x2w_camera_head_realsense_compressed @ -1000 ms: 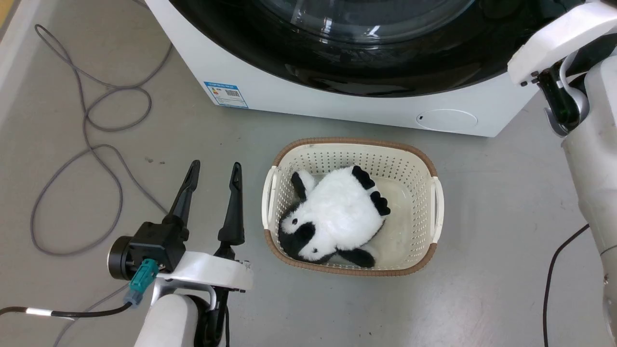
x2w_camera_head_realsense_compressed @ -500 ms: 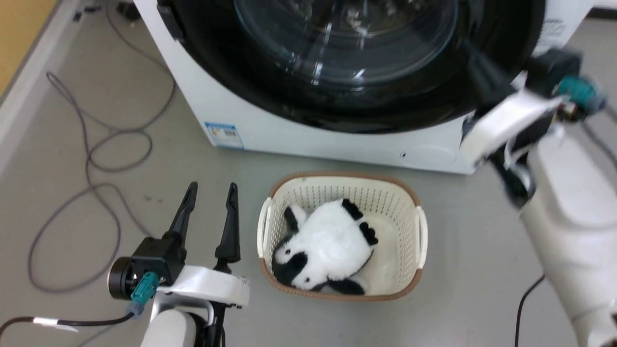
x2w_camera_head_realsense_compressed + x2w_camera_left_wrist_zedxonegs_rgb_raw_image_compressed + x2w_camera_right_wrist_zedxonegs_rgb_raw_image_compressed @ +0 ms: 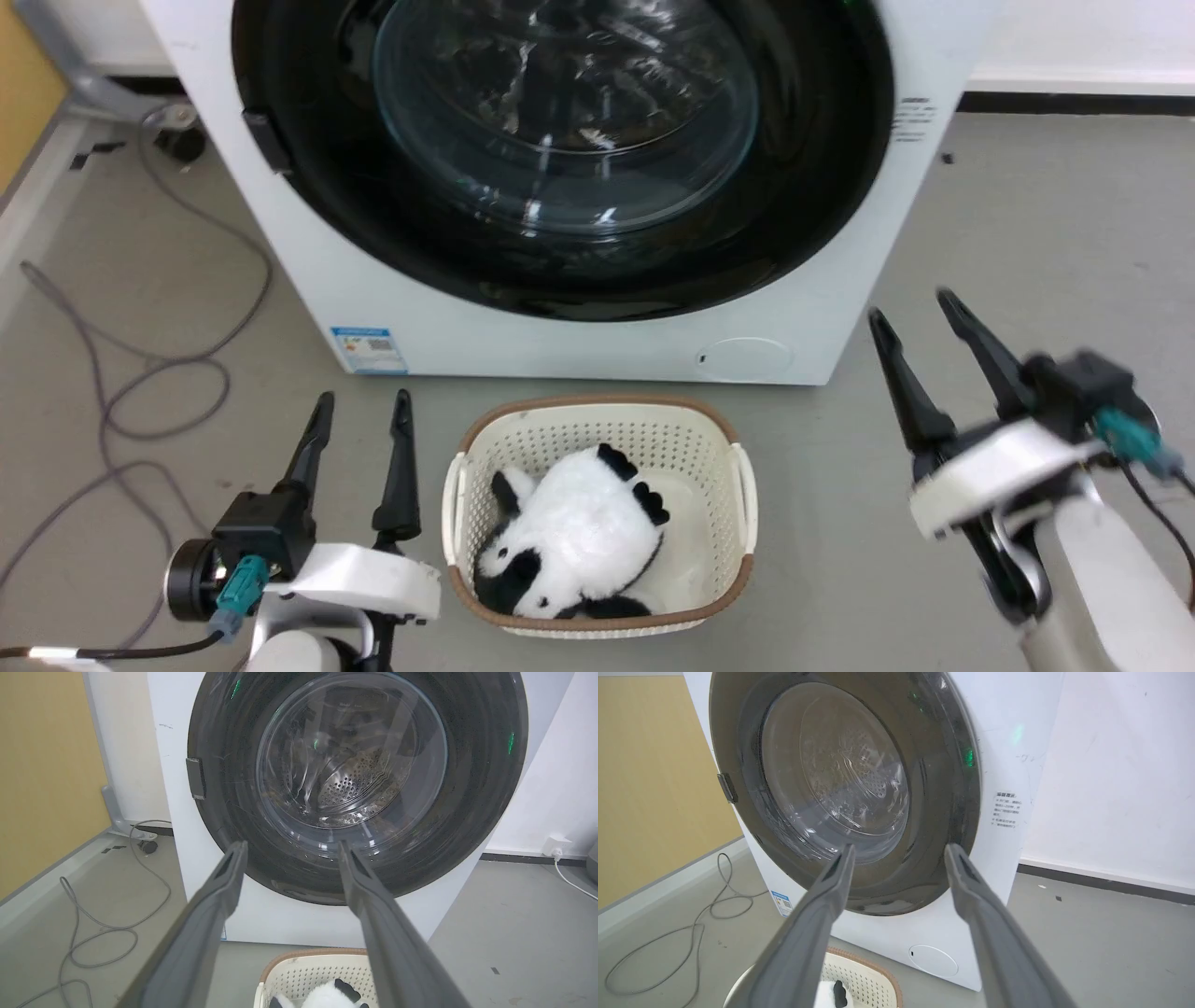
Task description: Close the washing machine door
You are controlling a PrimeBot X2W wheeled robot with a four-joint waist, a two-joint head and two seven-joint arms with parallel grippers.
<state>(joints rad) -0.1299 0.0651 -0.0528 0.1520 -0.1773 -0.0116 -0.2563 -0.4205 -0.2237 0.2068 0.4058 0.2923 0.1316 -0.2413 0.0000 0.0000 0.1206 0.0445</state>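
Grippers, left gripper and right gripper, are both hanging open, empty; one black-rimmed washing machine door is sitting shut, glass gleaming.

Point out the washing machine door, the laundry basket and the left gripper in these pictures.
washing machine door [image 3: 565, 121]: head view, on the clear glass window at its centre.
laundry basket [image 3: 560, 439]: head view, on its far perforated wall.
left gripper [image 3: 364, 396]: head view, midway between its two spread fingertips.
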